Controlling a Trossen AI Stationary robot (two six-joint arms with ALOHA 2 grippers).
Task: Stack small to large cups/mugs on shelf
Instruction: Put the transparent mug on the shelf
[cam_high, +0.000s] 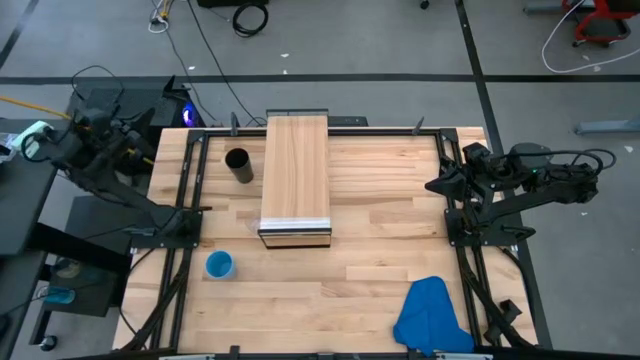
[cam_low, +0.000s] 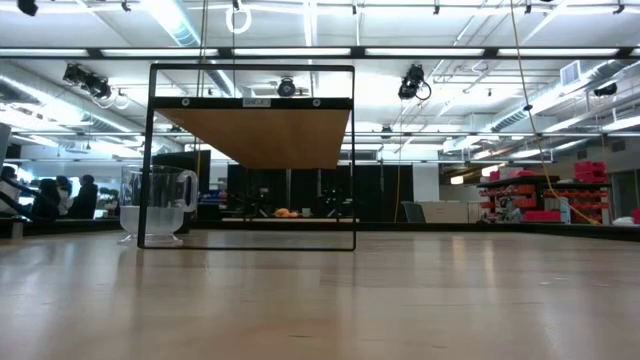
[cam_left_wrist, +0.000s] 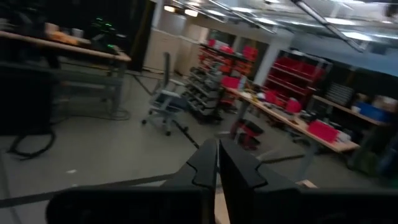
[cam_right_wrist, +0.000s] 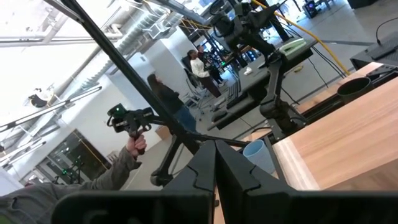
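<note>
Meanwhile the left arm moves outside the table (cam_high: 380, 250) and the right gripper stays still above the table's right edge (fingers (cam_left_wrist: 239, 171) pressed together).

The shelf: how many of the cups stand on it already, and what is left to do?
None yet. The shelf is bare. The black cup and the blue cup stand on the table to its left, and the glass mug stands beside the shelf frame in the low view. Nothing is in hand: the left gripper and right gripper are shut and empty at the table's sides. All stacking is left.
</note>
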